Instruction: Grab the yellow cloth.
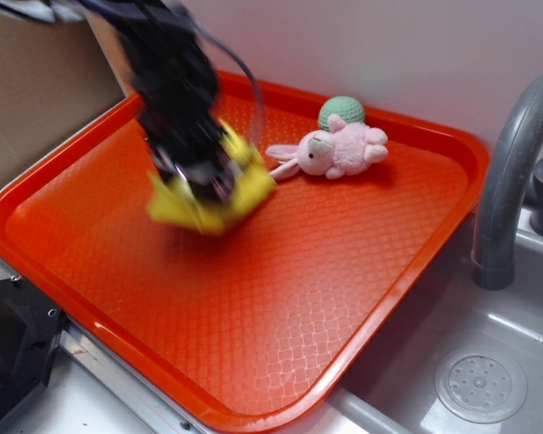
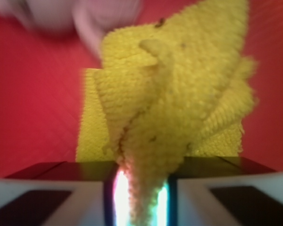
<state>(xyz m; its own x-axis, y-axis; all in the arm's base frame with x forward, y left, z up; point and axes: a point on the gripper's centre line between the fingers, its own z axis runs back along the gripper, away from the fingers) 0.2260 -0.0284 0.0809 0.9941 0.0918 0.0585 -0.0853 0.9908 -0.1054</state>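
An orange tray (image 1: pixel 253 362) lies beside a grey sink (image 1: pixel 489 380) and faucet (image 1: pixel 507 181). The tool (image 1: pixel 199 176) pinches the yellow cloth (image 1: pixel 240 185) over the tray's far-left part; a pink plush bunny (image 1: pixel 330 152) and green knitted ball (image 1: pixel 341 110) sit by the far edge.

No readable txt, labels, brand marks, nos. or signs in either view. The orange tray (image 1: pixel 416 262) carries only an embossed diamond grid, no lettering. The yellow cloth (image 2: pixel 179 108) shows plain terry weave, no tag w/ print. The pink plush bunny (image 1: pixel 330 152), next to the tray's far rim, has a face but no writing. The tool (image 1: pixel 195 172) is motion-blurred, so any marking on it can't be made out.
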